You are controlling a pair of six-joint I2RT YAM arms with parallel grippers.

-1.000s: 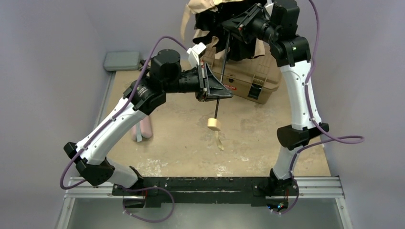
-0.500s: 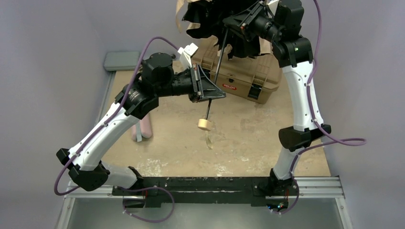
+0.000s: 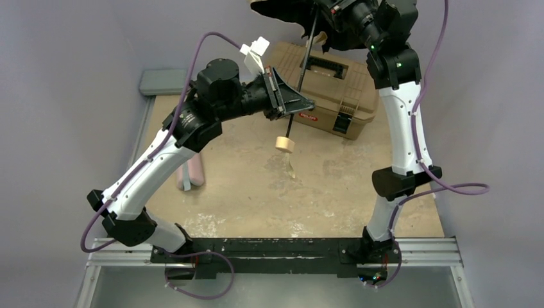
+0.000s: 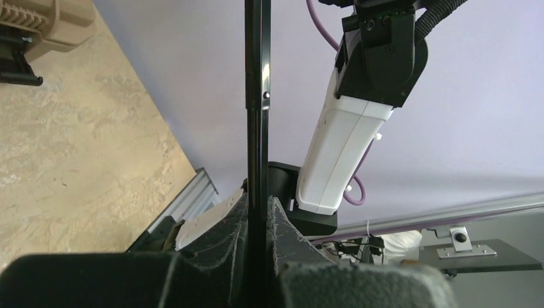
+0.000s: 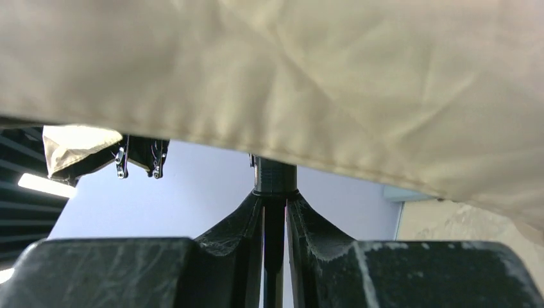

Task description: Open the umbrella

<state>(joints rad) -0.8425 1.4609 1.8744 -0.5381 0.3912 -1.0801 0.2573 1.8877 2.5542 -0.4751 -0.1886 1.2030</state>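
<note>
The umbrella hangs in the air over the far middle of the table. Its thin black shaft runs up to the canopy, mostly cut off by the top edge. The cream knob handle hangs below, clear of the table. My left gripper is shut on the shaft just above the handle. My right gripper is shut on the black runner high on the shaft, right under the beige fabric. Rib tips dangle at the left in the right wrist view.
A tan hard toolbox stands at the back right, under the umbrella. A pink pouch with a grey strip lies at the left behind my left arm. A grey pad sits in the far left corner. Purple walls close in on three sides.
My right gripper has gone up with the runner, carrying the canopy mostly out of the top of the view. My left gripper and the handle dipped left, then rose and swung back right.
</note>
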